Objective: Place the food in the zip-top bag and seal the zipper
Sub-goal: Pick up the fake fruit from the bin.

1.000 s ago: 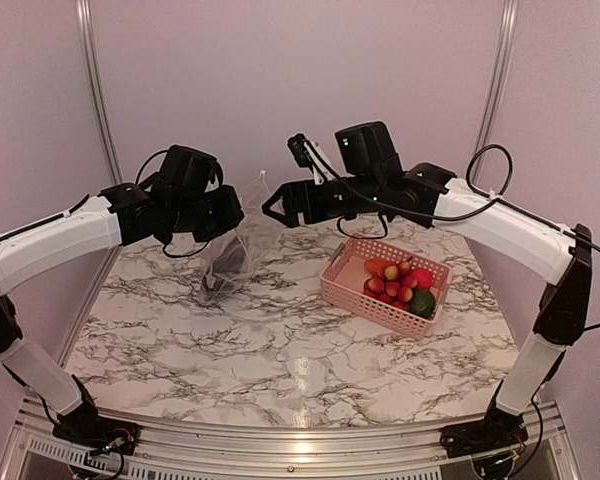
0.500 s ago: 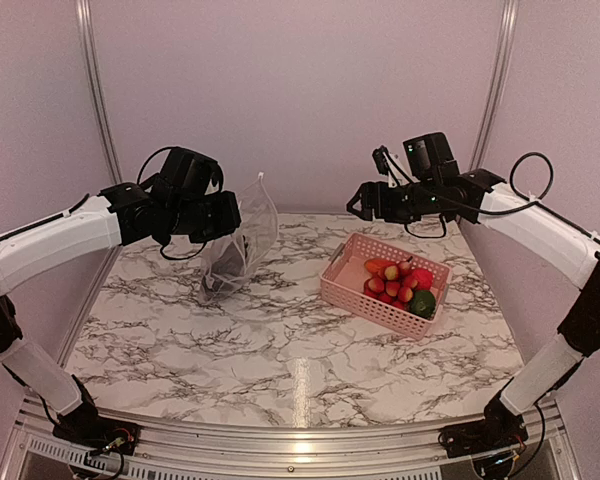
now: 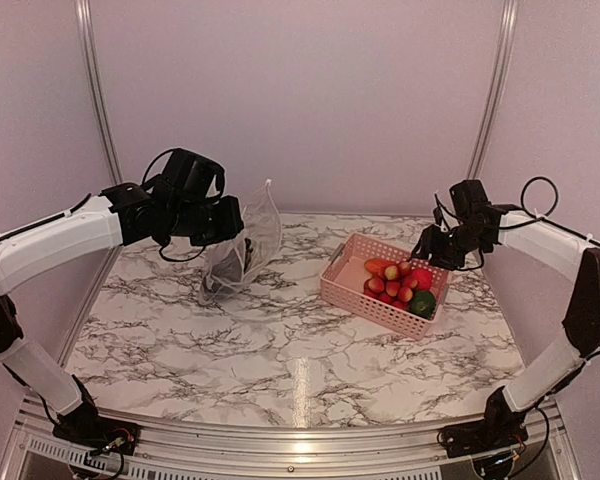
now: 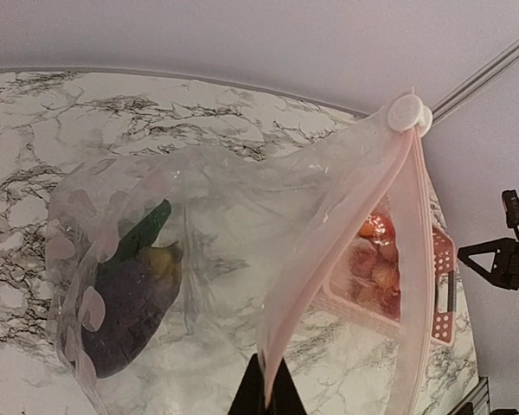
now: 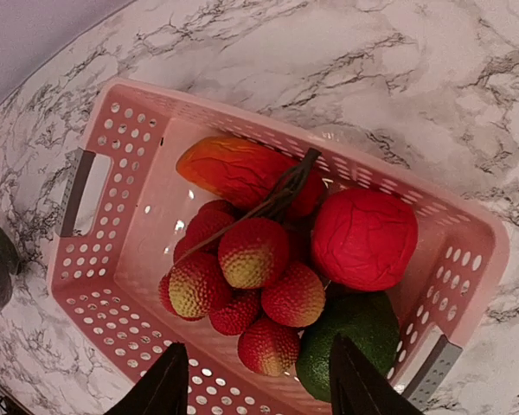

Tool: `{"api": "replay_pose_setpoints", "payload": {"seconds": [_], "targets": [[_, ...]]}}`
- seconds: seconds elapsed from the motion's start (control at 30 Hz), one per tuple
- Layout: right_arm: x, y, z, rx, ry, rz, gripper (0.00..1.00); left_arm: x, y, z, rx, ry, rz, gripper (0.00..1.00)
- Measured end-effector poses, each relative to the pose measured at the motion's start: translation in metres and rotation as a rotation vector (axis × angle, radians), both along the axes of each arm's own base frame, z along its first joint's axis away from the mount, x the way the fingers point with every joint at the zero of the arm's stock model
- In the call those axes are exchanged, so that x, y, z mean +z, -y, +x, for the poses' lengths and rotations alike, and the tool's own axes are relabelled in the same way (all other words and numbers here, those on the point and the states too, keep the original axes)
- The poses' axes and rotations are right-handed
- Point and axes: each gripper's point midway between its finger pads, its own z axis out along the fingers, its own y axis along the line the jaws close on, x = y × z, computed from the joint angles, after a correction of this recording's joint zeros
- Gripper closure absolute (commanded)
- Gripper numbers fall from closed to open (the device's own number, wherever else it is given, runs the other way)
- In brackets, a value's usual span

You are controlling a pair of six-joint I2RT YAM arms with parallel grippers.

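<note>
Pinching the mouth edge of the zip-top bag (image 4: 233, 207), the left tool (image 4: 265, 393) is closed tight on the thin plastic. It holds the bag up just left of the middle of the desk (image 3: 280, 340), with the bag's lower end down on the marble. Inside the bag lie the dark aubergine (image 4: 125, 307) and the green cucumber (image 4: 140, 235). The right tool (image 5: 259, 389) hangs over the pink basket (image 5: 112, 147) on the right, its fingers apart with nothing between them. In the basket sit the red-pink berries (image 5: 242, 277), the orange-red mango shape (image 5: 233, 169), a red round piece (image 5: 363, 238) and the round green piece (image 5: 355, 337).
</note>
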Motion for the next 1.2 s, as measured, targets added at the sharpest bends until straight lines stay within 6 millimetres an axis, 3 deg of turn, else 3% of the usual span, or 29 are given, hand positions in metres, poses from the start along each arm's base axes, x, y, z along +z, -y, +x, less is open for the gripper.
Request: {"api": "replay_pose_setpoints", "payload": {"seconds": [0.17,0.5,0.77,0.97,1.03,1.2], "targets": [[-0.01,0.01,0.011,-0.053,-0.007,0.031,0.59,-0.008,0.003,-0.002,-0.018,-0.024,0.011,1.0],[-0.057,0.006,0.045,-0.094,-0.057,0.05,0.63,-0.01,0.006,-0.005,-0.037,-0.043,0.011,1.0],[-0.073,0.003,0.068,-0.138,-0.049,0.084,0.67,-0.014,0.003,-0.007,-0.038,-0.057,0.026,1.0],[-0.091,-0.001,0.08,-0.155,-0.057,0.109,0.92,-0.016,0.001,-0.009,-0.045,-0.065,0.048,1.0],[-0.092,-0.002,0.08,-0.159,-0.061,0.117,1.0,-0.015,0.001,-0.009,-0.048,-0.065,0.054,1.0],[-0.075,-0.008,0.079,-0.147,-0.027,0.114,1.0,-0.014,-0.001,-0.009,-0.048,-0.061,0.065,1.0]]}}
